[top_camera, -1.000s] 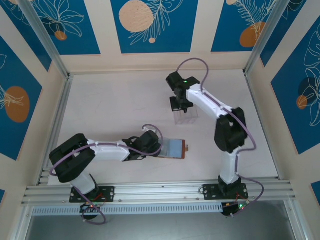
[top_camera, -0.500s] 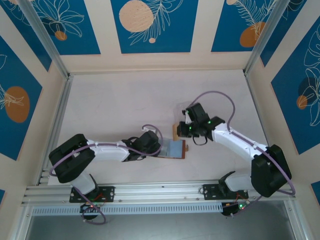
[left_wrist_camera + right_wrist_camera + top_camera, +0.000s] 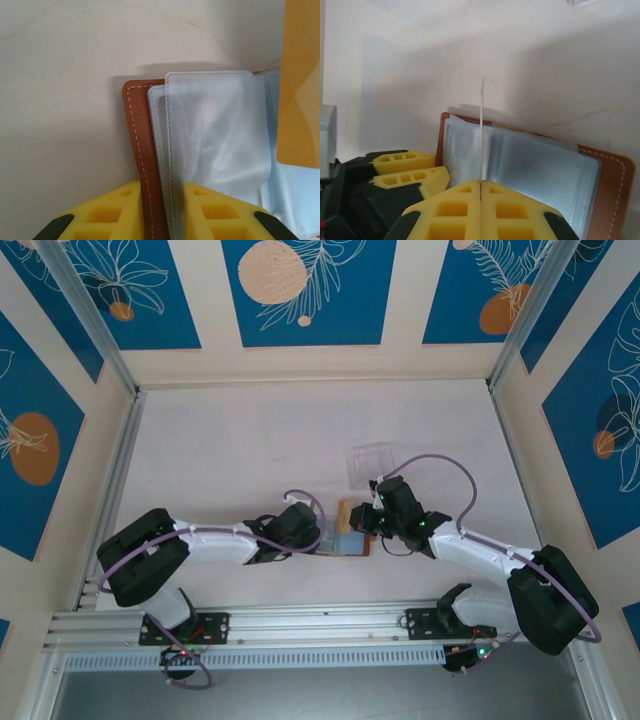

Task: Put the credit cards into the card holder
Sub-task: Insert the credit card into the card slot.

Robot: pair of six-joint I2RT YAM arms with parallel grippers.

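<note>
Working table (image 3: 220,450): pale and, I judge, slick. The holder lies open at 6 o'clock of its middle, so a shove from either arm could slide it.
Left gripper (image 3: 162,215): at 9 o'clock of the holder, jaws drawn in on the cover's edge and a sleeve, pinching them as far as I can see. If that pinch is shallow, the card's push could pull the cover free.
Right gripper (image 3: 480,197): at 1 o'clock of the holder, clenched on one card held edge-up. I think it grips the near end only, so a hard push could make the card pivot or slip.
Box (image 3: 370,462): clear, at 12 o'clock of the holder, well apart. Small risk, unless I swing the right arm back into it.
Holder (image 3: 352,544): brown cover down, grey-blue inside up. Pinned on one side only, it could twist about that pinch.
Sleeves (image 3: 215,140): limp and flat, mouths hard to see. I fear the card riding over them or between two.
Card (image 3: 481,120): thin, over the holder's 12 o'clock edge, not yet pocketed. Tilted, its corner could snag the stitched rim and bend.
</note>
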